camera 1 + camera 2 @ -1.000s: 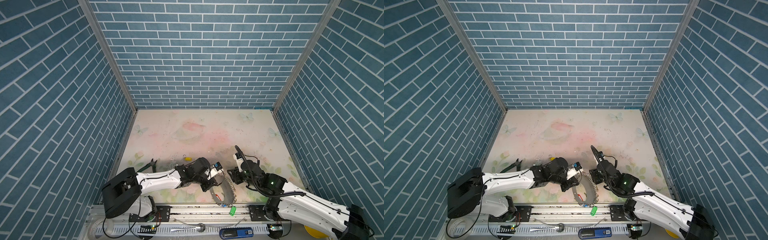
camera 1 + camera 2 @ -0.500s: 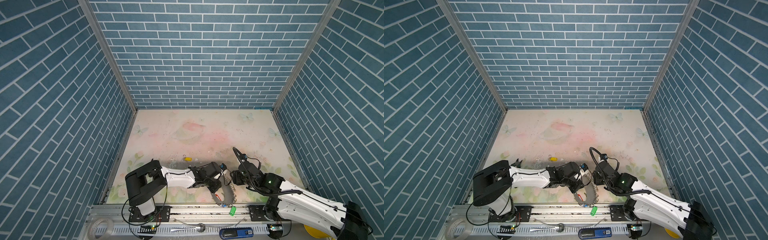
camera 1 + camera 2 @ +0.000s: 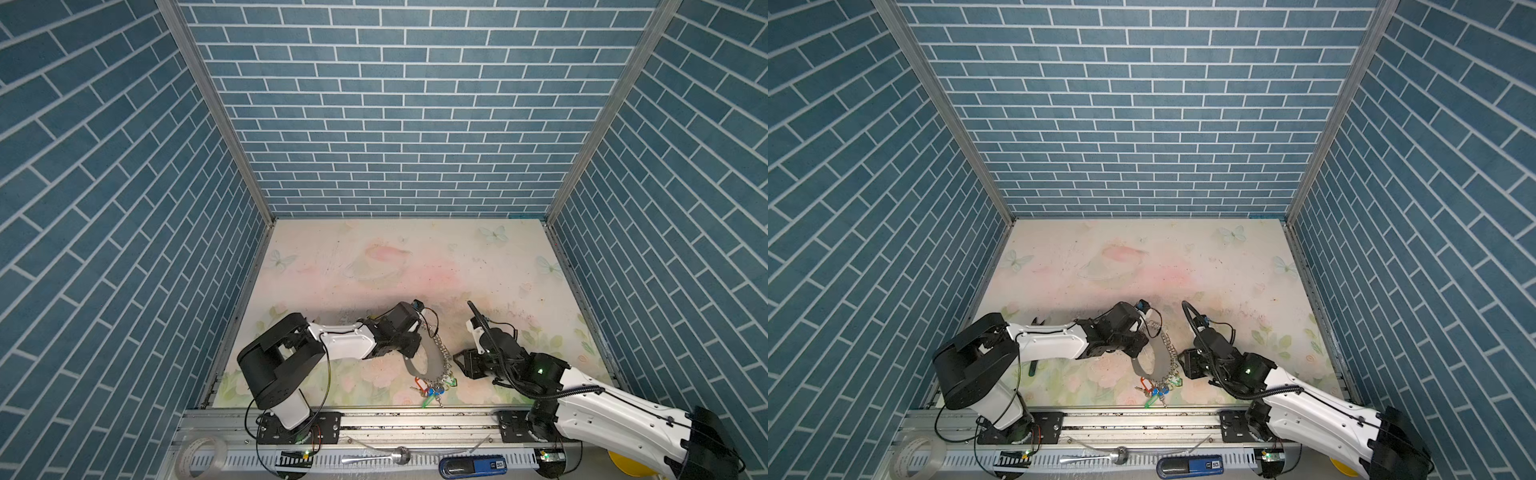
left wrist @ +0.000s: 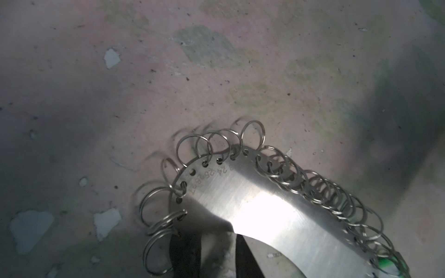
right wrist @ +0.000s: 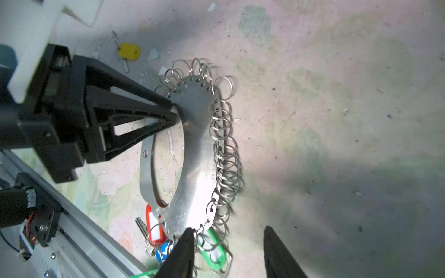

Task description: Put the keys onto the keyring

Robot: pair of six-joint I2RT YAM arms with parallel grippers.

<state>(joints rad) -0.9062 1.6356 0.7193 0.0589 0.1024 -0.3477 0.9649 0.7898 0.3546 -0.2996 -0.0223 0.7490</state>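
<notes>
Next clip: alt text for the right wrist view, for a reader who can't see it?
The left pincer grips the inner edge of the keyring, a flat metal hoop fringed with small wire rings. Some keys with red, blue and green tags cluster at its end by the open right pincer; a yellow-tagged key lies loose on the table.

The keys point(image 5: 154, 231) are partly hidden behind the right gripper point(image 5: 228, 228) and cut off at the view's edge.
</notes>
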